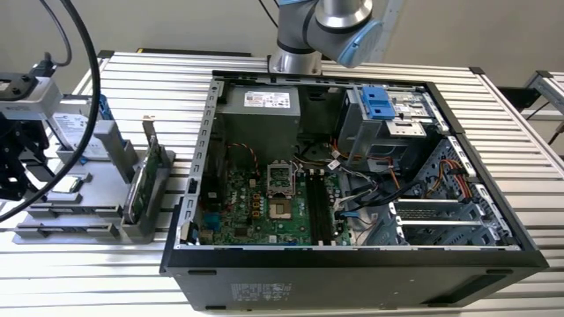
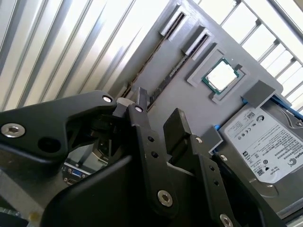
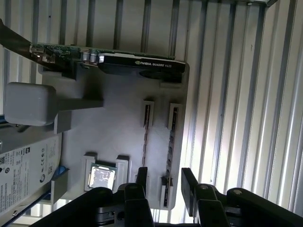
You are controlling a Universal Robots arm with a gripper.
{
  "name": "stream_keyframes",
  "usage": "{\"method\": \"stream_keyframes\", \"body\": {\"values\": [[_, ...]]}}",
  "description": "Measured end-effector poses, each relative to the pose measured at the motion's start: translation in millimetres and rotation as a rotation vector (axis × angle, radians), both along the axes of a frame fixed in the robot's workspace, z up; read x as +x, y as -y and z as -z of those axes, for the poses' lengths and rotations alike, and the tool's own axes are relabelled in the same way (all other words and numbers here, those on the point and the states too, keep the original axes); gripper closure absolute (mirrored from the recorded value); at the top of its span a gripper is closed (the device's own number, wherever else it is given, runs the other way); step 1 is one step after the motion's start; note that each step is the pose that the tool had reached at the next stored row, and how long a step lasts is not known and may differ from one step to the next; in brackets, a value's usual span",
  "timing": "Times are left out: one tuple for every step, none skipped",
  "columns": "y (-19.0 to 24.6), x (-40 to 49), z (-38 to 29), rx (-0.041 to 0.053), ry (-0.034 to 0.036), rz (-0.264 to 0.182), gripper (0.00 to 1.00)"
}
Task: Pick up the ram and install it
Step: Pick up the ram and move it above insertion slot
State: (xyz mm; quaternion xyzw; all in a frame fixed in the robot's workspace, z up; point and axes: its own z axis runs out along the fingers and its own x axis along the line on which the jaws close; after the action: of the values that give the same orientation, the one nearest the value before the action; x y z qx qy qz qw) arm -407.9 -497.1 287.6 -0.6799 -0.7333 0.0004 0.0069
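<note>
Two rams stand on edge in the slots of a grey parts holder (image 3: 118,127). In the first wrist view one ram (image 3: 169,151) runs toward the gap between my fingers, and the other ram (image 3: 145,137) lies beside it. The second wrist view shows the same ram (image 2: 165,82) just beyond the fingertips. My gripper (image 3: 165,182) hovers over the holder, open, with nothing between its black fingers (image 3: 189,185). In the exterior view the gripper (image 1: 18,165) is at the far left, away from the computer case (image 1: 203,165).
On the holder are a green card (image 3: 132,61), a silver hard drive (image 2: 265,146) and a processor chip (image 2: 221,76). The open case holds the motherboard (image 1: 255,214) with its black slots (image 1: 319,205). Everything sits on a ribbed metal table (image 1: 529,191).
</note>
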Motion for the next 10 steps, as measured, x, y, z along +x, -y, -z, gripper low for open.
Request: {"method": "stream_keyframes", "body": {"values": [[0.0, 0.0, 0.3, 0.0, 0.0, 0.0, 0.0], [0.0, 0.0, 0.5, 0.0, 0.0, 0.0, 0.0], [0.0, 0.0, 0.4, -0.0001, 0.0, 0.0, 0.0], [0.0, 0.0, 0.5, 0.0, 0.0001, 0.0, 0.0], [0.0, 0.0, 0.5, 0.0, 0.0, 0.0, 0.0], [0.0, 0.0, 0.5, 0.0, 0.0001, 0.0, 0.0], [0.0, 0.0, 0.5, 0.0, 0.0, 0.0, 0.0], [0.0, 0.0, 0.6, -0.0001, 0.0, 0.0, 0.0], [0.0, 0.0, 0.8, -0.0002, 0.0001, 0.0, 0.0], [0.0, 0.0, 1.0, -0.0005, 0.0001, 0.0, 0.0]]}}
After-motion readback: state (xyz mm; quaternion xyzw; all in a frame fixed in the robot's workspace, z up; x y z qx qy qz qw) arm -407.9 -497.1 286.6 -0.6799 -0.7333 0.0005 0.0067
